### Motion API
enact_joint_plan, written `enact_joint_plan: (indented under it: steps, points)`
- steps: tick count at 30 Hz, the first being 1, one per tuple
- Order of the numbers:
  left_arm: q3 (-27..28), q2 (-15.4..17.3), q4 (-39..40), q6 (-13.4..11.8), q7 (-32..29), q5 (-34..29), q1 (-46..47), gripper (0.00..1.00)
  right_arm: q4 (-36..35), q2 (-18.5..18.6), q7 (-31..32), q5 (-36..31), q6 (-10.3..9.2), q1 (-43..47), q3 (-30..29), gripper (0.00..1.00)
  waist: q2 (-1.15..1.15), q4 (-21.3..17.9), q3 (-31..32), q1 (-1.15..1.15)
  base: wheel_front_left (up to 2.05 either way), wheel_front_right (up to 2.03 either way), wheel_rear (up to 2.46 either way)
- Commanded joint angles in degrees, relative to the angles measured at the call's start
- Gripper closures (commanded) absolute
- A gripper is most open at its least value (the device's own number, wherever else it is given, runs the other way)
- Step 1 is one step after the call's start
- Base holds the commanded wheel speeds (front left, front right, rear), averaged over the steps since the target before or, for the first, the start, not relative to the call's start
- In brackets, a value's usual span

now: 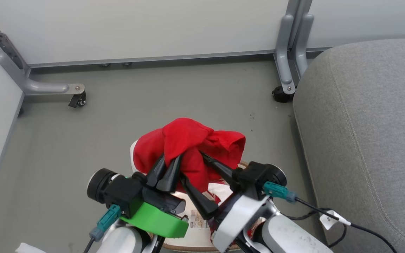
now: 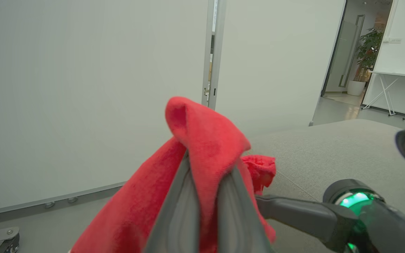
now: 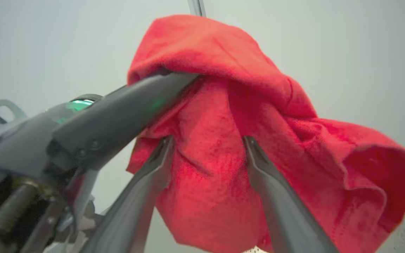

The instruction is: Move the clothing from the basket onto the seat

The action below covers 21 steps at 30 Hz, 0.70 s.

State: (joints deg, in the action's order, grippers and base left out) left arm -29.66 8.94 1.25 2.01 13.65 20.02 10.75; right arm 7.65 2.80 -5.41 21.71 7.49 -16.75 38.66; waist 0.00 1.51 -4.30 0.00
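The left gripper's point(image 1: 171, 160) fingers pinch tight on the red garment point(image 1: 185, 137), held above the basket point(image 1: 195, 233), which the arms largely hide. The right gripper's point(image 1: 192, 166) fingers are spread wide, straddling a fold. The grey sofa point(image 1: 364, 123) is cut off at right.

1. Clothing point(image 1: 188, 140): red cloth, matt, with a fine nubbly weave.
2. Seat point(image 1: 364, 123): coarse grey fabric, matt, with stitched seams.
3. My fingers point(image 1: 169, 174): dark, plastic-looking, smooth, dull sheen.
4. Floor point(image 1: 153, 105): smooth, matt grey.
5. Basket point(image 1: 197, 240): cream cloth lining, brown woven rim.
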Motion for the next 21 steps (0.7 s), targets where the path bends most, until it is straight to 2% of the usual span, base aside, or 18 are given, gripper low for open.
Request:
enact_joint_plan:
  steps: [1, 7, 8, 9, 21]
  points:
    - [-0.05, -0.11, -0.03, 0.30, 0.07, -0.47, 1.14, 1.00, 1.10, 0.16, 0.52, 0.69, 0.00, -1.60, 0.90, 0.00, 0.00, 0.15, -0.03, 0.00, 0.00, 0.00, 0.00]
    - [-0.64, -0.24, 0.07, 0.44, 0.14, -0.08, 1.41, 1.00, 5.23, 0.17, 1.43, 2.65, 0.00, -5.95, 3.97, 0.00, 0.00, 0.44, -0.11, 0.00, 0.00, 0.00, 0.00]
    - [-0.72, -0.30, 0.10, 0.43, 0.15, -0.04, 1.44, 1.00, 5.70, 0.17, 1.33, 3.13, 0.00, -6.42, 4.27, 0.54, 0.00, 0.47, -0.13, 0.00, 0.00, 0.00, 0.00]
    - [-0.81, -0.36, 0.17, 0.39, 0.17, -0.02, 1.47, 1.00, 6.11, 0.17, 1.19, 3.62, 0.00, -7.09, 4.75, 1.00, 0.00, 0.51, -0.14, 0.00, 0.00, 0.00, 0.00]
    - [-1.00, -0.07, 0.04, 0.03, 0.45, 0.46, 1.52, 1.00, 9.28, 0.17, -1.05, 6.46, 0.00, -10.28, 7.59, 1.00, 0.00, 0.37, -0.14, 0.00, 0.00, 0.00, 0.00]
